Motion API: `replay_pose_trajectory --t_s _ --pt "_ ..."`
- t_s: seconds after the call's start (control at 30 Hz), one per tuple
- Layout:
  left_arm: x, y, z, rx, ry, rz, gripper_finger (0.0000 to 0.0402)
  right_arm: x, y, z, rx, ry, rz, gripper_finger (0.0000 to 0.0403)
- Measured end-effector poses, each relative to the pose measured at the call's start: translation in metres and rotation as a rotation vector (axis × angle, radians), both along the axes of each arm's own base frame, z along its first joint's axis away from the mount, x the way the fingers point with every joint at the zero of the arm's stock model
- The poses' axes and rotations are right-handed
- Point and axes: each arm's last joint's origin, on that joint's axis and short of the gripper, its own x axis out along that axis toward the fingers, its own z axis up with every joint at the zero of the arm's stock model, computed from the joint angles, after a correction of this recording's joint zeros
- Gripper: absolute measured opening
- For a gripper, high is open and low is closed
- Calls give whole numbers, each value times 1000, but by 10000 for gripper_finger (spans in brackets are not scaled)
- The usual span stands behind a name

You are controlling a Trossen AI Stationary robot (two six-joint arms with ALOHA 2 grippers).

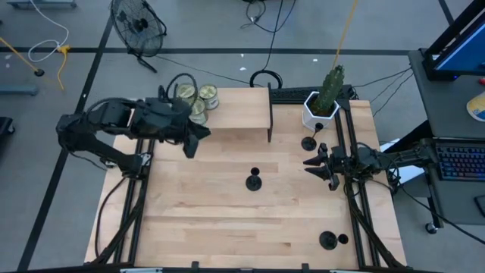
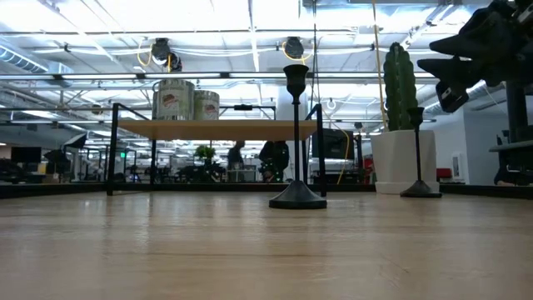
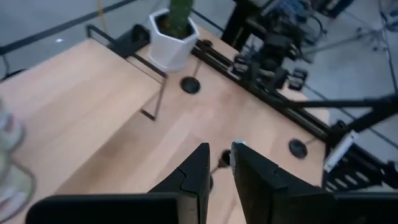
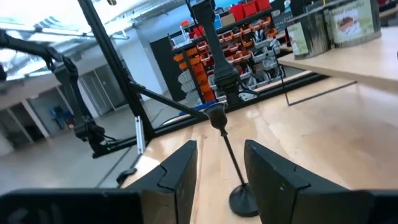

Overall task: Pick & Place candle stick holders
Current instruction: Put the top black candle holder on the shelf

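From above, the nearest thing is the left arm's dark two-finger end effector (image 1: 193, 140), hanging over the pale wooden surface (image 1: 197, 212) near the greenish glass jars (image 1: 198, 100); its fingers are standing only narrowly apart and holding nothing. The three slim black metal candle stick holders are standing loose: one mid-surface (image 1: 254, 181), one by the white hexagonal cactus pot (image 1: 318, 112), one at the front right edge (image 1: 328, 241). The right end effector (image 1: 322, 168) is hovering between the last two, part open and empty.

At table height, the middle holder (image 2: 296, 142) is looking tall on a small base, so a sideways nudge would likely topple it.

Through the left wrist, the gap between its fingers (image 3: 193, 171) is looking much wider than the distant stem.

Through the right wrist, the fingers (image 4: 177, 171) are framing the middle holder's stem (image 4: 227, 146) from well off; a skewed approach could knock it over.
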Motion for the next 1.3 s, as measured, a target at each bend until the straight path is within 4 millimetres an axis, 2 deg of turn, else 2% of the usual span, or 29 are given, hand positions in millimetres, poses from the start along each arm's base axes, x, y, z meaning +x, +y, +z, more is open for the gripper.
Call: replay_pose_trajectory --t_s 0.37,0.53,0.7,0.87,0.97,1.17,1.3 --pt "25 -30 -12 1 18 -71 72 0 0 3 18 -32 1 125" --pt "32 -40 -19 3 15 -104 72 -2 0 12 134 -120 16 125" --pt "40 -48 -57 -30 6 -99 72 -3 -1 16 219 -154 31 125" --pt "31 -53 -97 -95 -34 -97 72 -2 0 16 271 -145 40 125" --pt "19 -53 -118 -117 -64 -108 72 -2 0 16 255 -148 37 125" --pt "-18 -44 -141 -132 -152 -129 72 -2 -1 16 154 -156 10 125" --pt "-44 -36 -145 -136 -206 -136 72 -2 -2 16 154 -161 -24 125"
